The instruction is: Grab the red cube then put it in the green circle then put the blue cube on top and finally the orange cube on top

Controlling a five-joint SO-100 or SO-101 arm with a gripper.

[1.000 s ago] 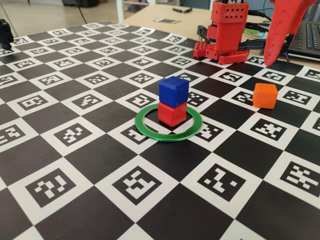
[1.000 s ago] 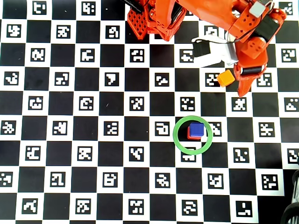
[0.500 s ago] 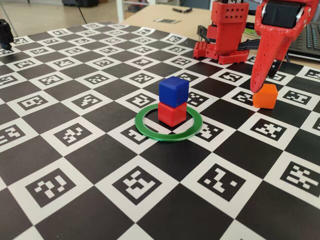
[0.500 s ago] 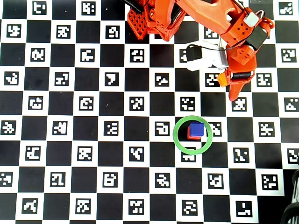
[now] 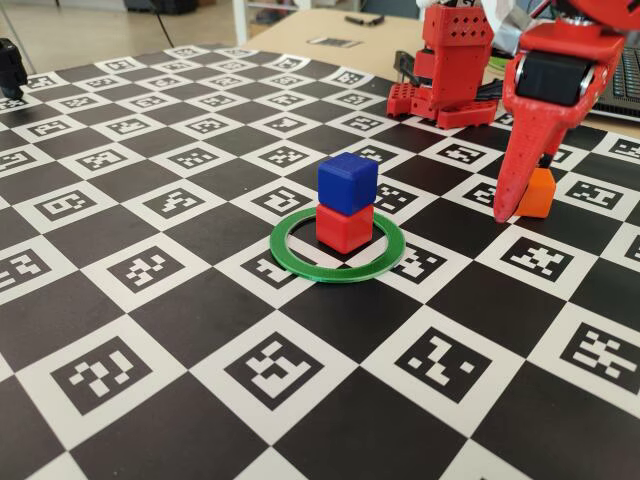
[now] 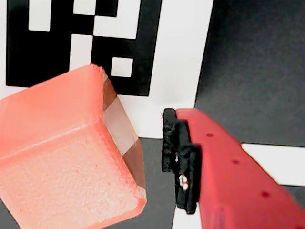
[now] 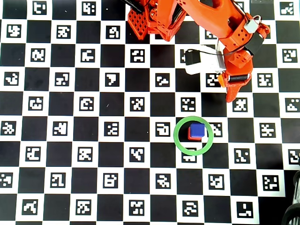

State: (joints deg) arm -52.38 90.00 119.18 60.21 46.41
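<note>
Blue cube atop red cube inside green circle; orange cube apart.

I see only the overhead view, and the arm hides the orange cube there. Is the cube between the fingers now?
Observer: Probably. In the fixed view the orange cube sits on the board, partly behind one finger of the gripper.
Operator: Does the pad touch it?
Observer: No. The wrist view shows a gap between the cube and the black pad; the other finger is out of frame.
</note>
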